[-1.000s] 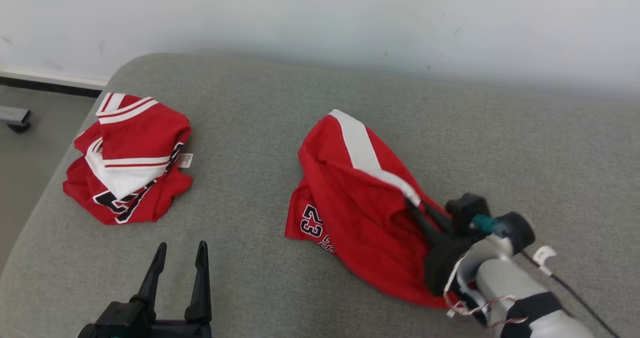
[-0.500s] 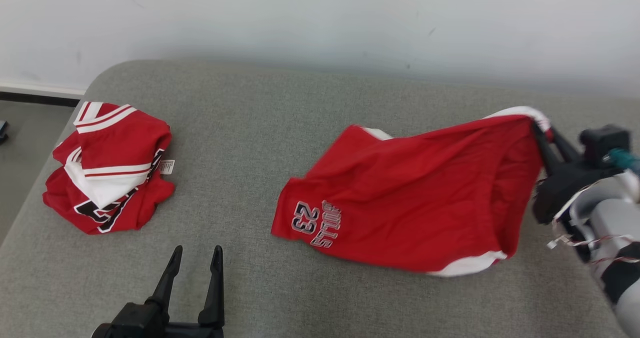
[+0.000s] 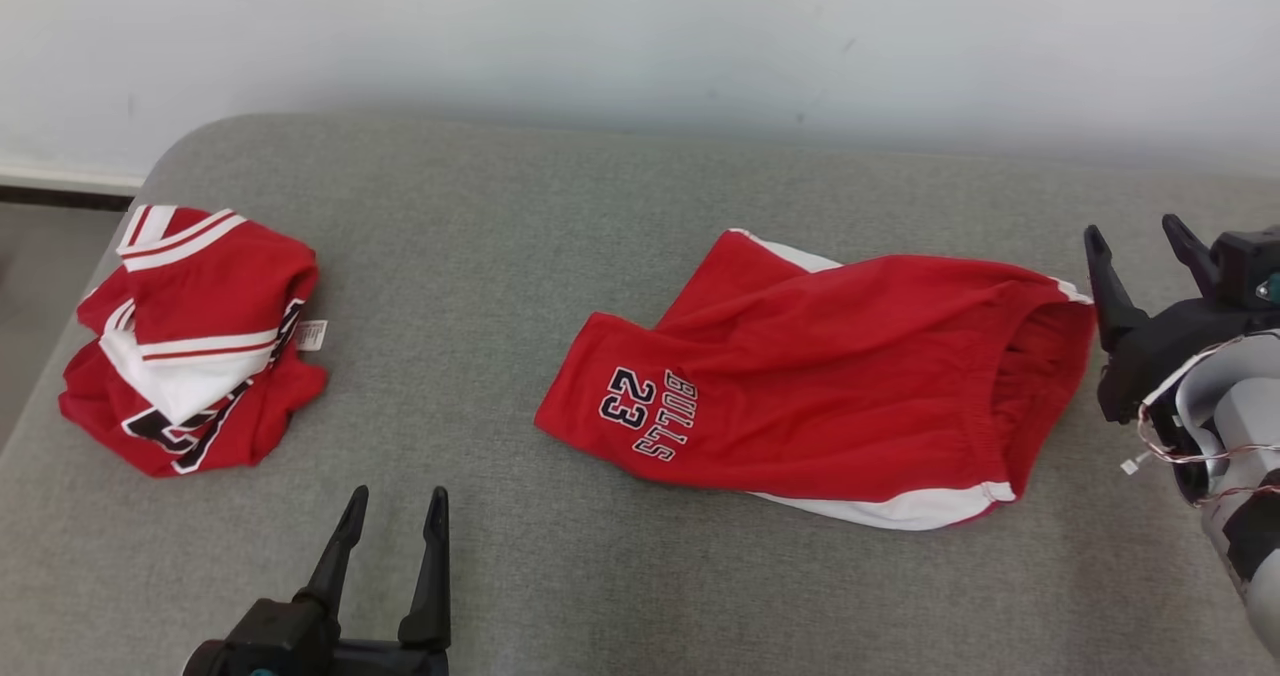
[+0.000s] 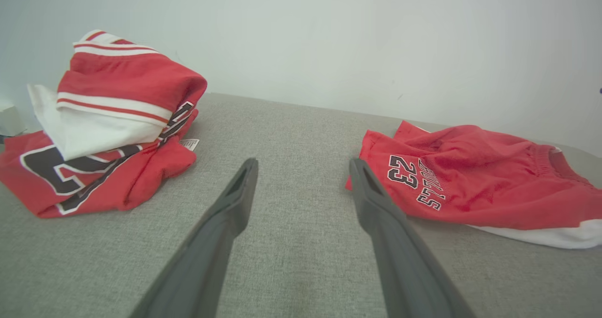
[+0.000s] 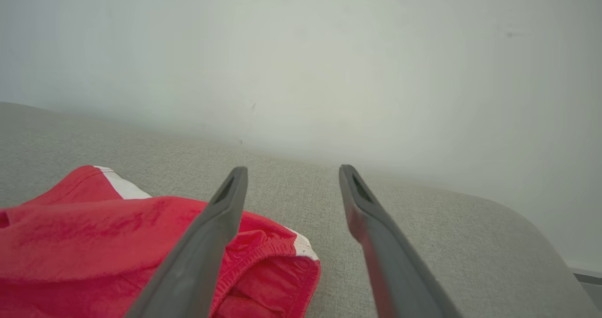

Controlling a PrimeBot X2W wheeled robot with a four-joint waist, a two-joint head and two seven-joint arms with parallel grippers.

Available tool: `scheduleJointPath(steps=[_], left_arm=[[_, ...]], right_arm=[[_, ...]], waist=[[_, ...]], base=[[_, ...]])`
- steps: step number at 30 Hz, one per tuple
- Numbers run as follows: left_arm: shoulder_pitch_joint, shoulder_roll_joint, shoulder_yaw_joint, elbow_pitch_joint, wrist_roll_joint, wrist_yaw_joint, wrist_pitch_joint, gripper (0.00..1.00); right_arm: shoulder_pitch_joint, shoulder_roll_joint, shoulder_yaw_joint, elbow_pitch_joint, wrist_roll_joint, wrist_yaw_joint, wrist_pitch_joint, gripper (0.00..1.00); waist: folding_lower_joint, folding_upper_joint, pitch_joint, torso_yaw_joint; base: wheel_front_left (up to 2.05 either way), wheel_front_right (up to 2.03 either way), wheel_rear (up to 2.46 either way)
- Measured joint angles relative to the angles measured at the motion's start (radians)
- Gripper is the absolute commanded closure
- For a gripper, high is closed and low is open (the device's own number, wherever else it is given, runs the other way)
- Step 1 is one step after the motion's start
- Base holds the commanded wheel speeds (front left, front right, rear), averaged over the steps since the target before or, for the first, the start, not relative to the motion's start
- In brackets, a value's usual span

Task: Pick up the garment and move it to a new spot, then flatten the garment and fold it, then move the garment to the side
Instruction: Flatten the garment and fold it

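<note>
Far left: folded red-white pile (image 3: 190, 341) sits near desk (image 3: 480, 256) edge; judged parked aside as finished work.
Lower left: left end effector (image 3: 397, 496) spread, empty, hovers over bare desk, well apart from both garments.
Centre-right: red shorts (image 3: 820, 386) lie on desk, stretched lengthwise, waistband toward right, creases present; judged laid out for flattening.
Far right: right end effector (image 3: 1131, 228) spread, empty, just beside waistband, clear of cloth.

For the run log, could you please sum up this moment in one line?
red shorts: lying on grey desk, ungripped | right gripper: open, beside waistband | left gripper: open, empty | next: flatten
</note>
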Motion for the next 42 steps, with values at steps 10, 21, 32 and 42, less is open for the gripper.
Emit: scheduleJointPath(steps=[10,21,32,42], left_arm=[[0.004,0.014,0.032,-0.013,0.008,0.0,0.0,0.0],[0.025,0.027,0.078,-0.029,0.014,0.0,0.0,0.0],[0.054,0.033,0.094,-0.041,0.031,0.0,0.0,0.0],[0.07,0.048,0.096,-0.031,0.044,0.0,0.0,0.0]], right_arm=[[0.153,0.032,-0.138,-0.307,-0.064,0.0,-0.005,0.0],[0.49,0.143,-0.292,-0.675,-0.175,0.0,-0.005,0.0],[0.733,0.248,-0.371,-0.893,-0.227,0.0,-0.007,0.0],[0.866,0.307,-0.409,-0.945,-0.239,0.0,-0.007,0.0]], waist=[[-0.0001,-0.0001,-0.034,-0.067],[-0.0001,-0.0001,-0.065,-0.126],[-0.0001,-0.0001,-0.09,-0.166],[-0.0002,-0.0002,-0.106,-0.164]], base=[[0.0,0.0,0.0],[0.0,0.0,0.0],[0.0,0.0,0.0],[0.0,0.0,0.0]])
